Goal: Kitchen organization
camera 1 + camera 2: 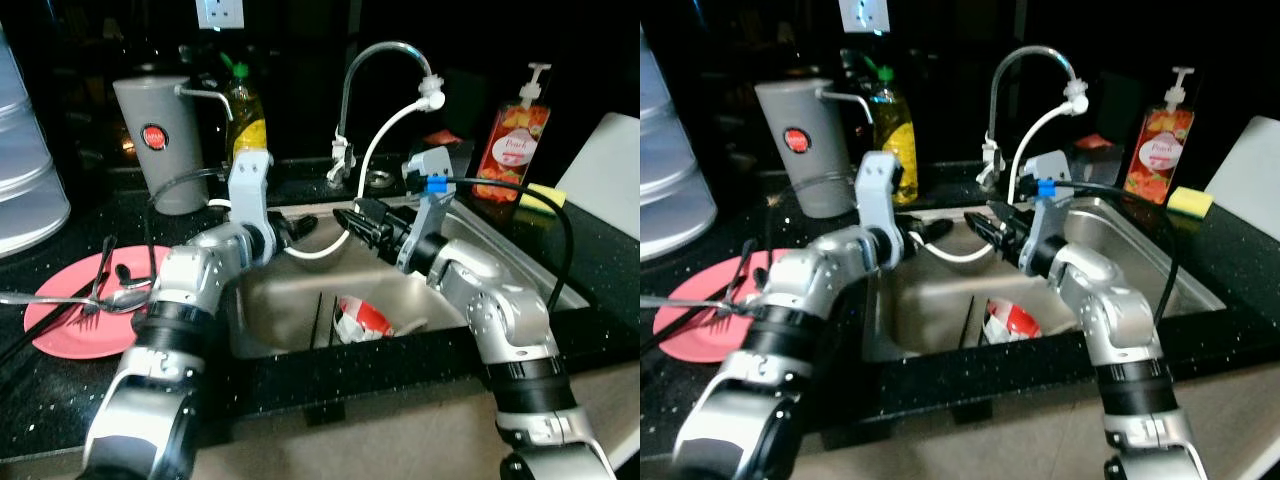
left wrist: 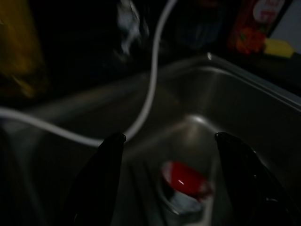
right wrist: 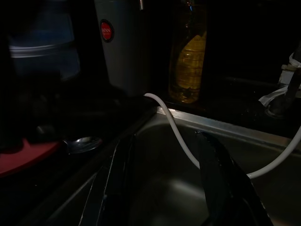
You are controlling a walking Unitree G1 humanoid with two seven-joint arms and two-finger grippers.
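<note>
left gripper (image 1: 300,229): reaching in over the sink (image 1: 560,290) from the left rim, fingers spread wide, nothing in them
right gripper (image 1: 350,220): pointing back at it from the right, fingers apart too, empty
white hose (image 1: 375,150): droops right between both tips
red-and-white cup (image 1: 360,318): lying on the basin floor, below both grippers
pink plate (image 1: 60,325): left counter, spoon and fork on it

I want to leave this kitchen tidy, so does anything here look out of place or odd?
Yes. A red-and-white cup lies in the bottom of the sink, and a loose white hose droops from the faucet tip into the basin. Used cutlery sprawls across the pink plate.
</note>
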